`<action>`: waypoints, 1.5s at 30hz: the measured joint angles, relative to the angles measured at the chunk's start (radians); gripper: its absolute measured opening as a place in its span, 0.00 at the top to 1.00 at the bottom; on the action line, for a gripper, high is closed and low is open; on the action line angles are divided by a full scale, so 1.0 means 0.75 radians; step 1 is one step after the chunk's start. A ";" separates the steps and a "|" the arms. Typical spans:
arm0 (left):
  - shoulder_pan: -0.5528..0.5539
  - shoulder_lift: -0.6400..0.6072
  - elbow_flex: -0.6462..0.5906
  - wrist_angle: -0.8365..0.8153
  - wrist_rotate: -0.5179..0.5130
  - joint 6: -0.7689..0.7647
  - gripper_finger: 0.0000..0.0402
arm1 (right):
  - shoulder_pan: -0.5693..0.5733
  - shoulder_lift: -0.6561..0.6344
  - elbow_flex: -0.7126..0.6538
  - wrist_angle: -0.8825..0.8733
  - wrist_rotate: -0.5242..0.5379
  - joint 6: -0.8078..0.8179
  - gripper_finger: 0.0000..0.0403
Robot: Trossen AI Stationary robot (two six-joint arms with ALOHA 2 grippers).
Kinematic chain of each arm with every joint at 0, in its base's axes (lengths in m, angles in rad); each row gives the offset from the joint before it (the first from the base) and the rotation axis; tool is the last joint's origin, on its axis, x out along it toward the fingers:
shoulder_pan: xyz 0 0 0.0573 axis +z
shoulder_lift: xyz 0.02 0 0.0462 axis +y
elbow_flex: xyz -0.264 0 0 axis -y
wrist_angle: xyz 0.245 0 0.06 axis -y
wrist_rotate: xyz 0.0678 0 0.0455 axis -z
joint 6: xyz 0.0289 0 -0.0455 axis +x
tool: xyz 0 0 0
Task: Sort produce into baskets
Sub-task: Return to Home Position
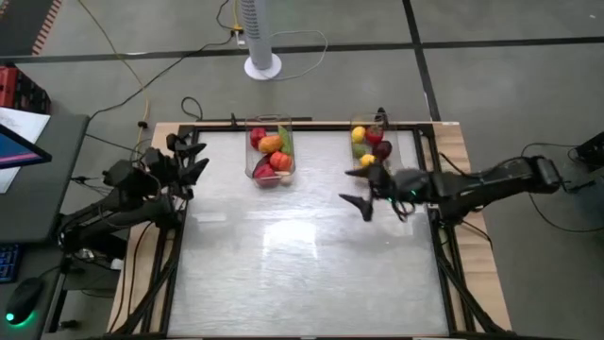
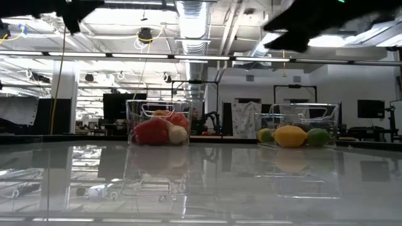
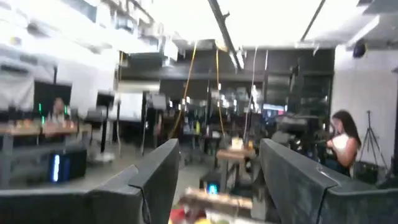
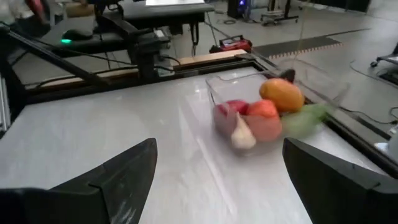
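Note:
Two clear bins stand at the table's far side. The left bin (image 1: 270,151) holds red, orange, green and one pale piece; it also shows in the low view (image 2: 158,122) and the right wrist view (image 4: 261,112). The right bin (image 1: 376,144) holds yellow, maroon and green pieces, and shows in the low view (image 2: 301,129). My right gripper (image 1: 359,186) is open and empty, raised above the table just in front of the right bin, pointing left. My left gripper (image 1: 193,159) is open and empty at the table's far left edge, raised.
A black frame (image 1: 311,126) runs round the white table. A white fan base (image 1: 262,66) stands on the floor beyond the far edge. A desk with a monitor and mouse (image 1: 24,302) is off to the left. A person (image 3: 342,140) shows in the room beyond.

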 joint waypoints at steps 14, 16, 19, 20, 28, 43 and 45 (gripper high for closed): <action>-0.017 -0.171 -0.154 -0.299 -0.079 -0.033 0.48 | 0.277 -0.528 -0.557 0.202 0.337 0.097 0.08; -0.017 -0.165 -0.166 -0.305 -0.082 -0.002 0.48 | 0.249 -0.605 -0.591 0.148 0.283 0.097 0.08; -0.017 -0.161 -0.173 -0.304 -0.072 0.044 0.48 | 0.183 -0.724 -0.638 0.112 0.143 0.105 0.08; -0.017 -0.166 -0.176 -0.305 -0.064 0.054 0.48 | 0.161 -0.764 -0.651 0.110 0.089 0.108 0.08; -0.017 -0.167 -0.176 -0.327 -0.057 0.128 0.48 | 0.001 -1.001 -0.798 0.134 -0.114 0.108 0.08; -0.016 -0.164 -0.176 -0.501 -0.202 0.185 0.48 | -0.016 -1.055 -0.815 0.057 -0.030 0.177 0.08; -0.016 -0.164 -0.176 -0.557 -0.204 0.184 0.48 | -0.016 -1.055 -0.815 0.040 -0.030 0.177 0.08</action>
